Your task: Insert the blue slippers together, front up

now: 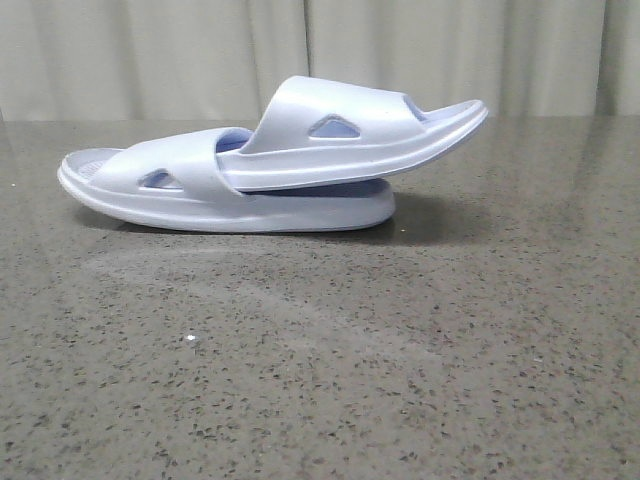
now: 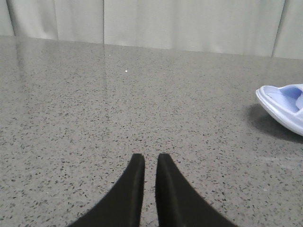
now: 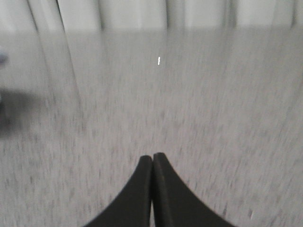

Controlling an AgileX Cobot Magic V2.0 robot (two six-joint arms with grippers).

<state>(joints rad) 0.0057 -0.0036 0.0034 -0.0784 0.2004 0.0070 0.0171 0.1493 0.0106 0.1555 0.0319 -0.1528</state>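
The two pale blue slippers lie at the back middle of the table. The lower slipper (image 1: 190, 200) rests flat on its sole. The upper slipper (image 1: 345, 140) is pushed under the lower one's strap, and its far end points right and is raised. One end of a slipper (image 2: 284, 106) shows in the left wrist view. My left gripper (image 2: 150, 158) hangs over bare table away from it, fingers nearly together with a thin gap, holding nothing. My right gripper (image 3: 152, 158) is shut and empty over bare table; that view is blurred. Neither gripper shows in the front view.
The speckled grey stone table (image 1: 320, 380) stretches wide in front of the slippers. A pale curtain (image 1: 150, 50) hangs behind its back edge.
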